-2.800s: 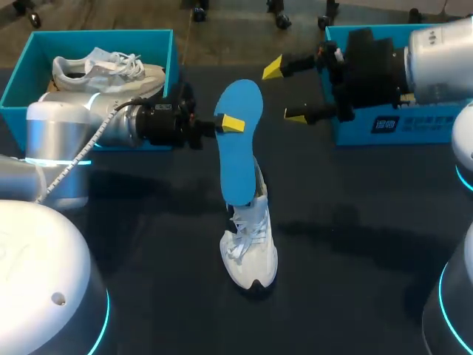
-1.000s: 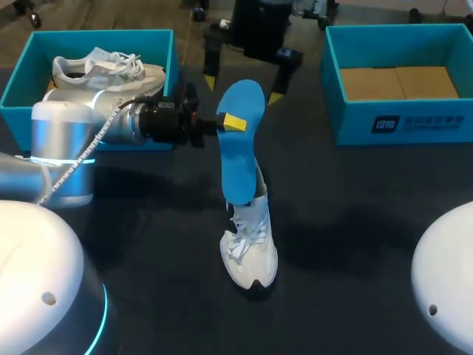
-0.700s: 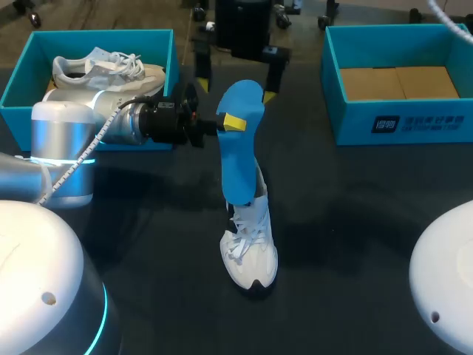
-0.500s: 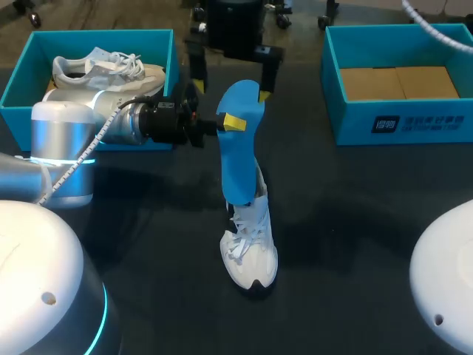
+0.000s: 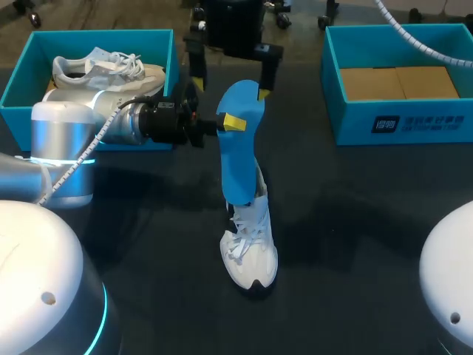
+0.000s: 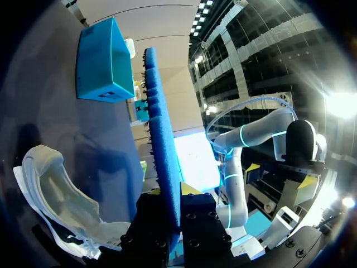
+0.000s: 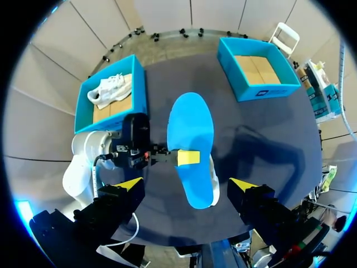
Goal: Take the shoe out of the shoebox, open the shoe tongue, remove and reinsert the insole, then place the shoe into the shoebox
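My left gripper [image 5: 230,123] is shut on the edge of a blue insole [image 5: 238,159], holding it roughly level with its near end above a white shoe [image 5: 250,248] that stands on the dark table. In the left wrist view the insole [image 6: 159,139] runs edge-on out from between my fingers, with the shoe [image 6: 56,201] beside it. My right gripper [image 5: 229,78] hangs open just beyond the insole's far end, one finger on each side, touching nothing. Seen from the right wrist, the insole [image 7: 191,139] lies under my right gripper [image 7: 185,184], whose yellow fingertips [image 7: 129,183] stand wide apart.
A teal shoebox [image 5: 89,33] at the back left holds a second white shoe [image 5: 107,68]. Another teal shoebox [image 5: 399,122] at the back right shows only its brown cardboard floor. My left arm lies in front of the left box.
My right gripper has swung in from the right box to the back middle. The left arm, insole and shoe have stayed put.
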Motion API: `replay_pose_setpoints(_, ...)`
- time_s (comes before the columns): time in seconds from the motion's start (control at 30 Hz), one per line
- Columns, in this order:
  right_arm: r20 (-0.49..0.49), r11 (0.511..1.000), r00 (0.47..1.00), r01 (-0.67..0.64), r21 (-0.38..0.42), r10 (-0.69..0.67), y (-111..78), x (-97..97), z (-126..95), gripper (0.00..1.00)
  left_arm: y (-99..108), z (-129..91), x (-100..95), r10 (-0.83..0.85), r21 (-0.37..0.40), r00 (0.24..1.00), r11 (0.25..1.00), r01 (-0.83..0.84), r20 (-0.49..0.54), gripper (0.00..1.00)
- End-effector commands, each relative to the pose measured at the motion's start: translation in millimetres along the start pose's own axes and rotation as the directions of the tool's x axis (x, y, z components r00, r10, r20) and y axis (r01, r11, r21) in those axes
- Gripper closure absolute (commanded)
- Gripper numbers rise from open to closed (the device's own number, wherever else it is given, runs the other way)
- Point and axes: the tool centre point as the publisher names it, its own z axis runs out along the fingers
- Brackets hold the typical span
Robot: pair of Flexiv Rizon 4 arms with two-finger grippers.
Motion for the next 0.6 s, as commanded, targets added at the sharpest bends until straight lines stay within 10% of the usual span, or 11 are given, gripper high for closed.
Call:
replay_pose_setpoints(0.03,-0.013,1.000,1.000,-0.019,-0.019,0.019,-4.5,-1.5,2,0.00,1,0,0.1,0.000,0.001,1.000,1.000,0.000,0.002,1.00)
replay_pose_setpoints(0.6,-0.220,0.999,0.975,0.034,-0.030,-0.040,-4.5,-34.4,5,0.00,1,0,0.1,0.000,0.001,1.000,1.000,0.000,0.002,1.00)
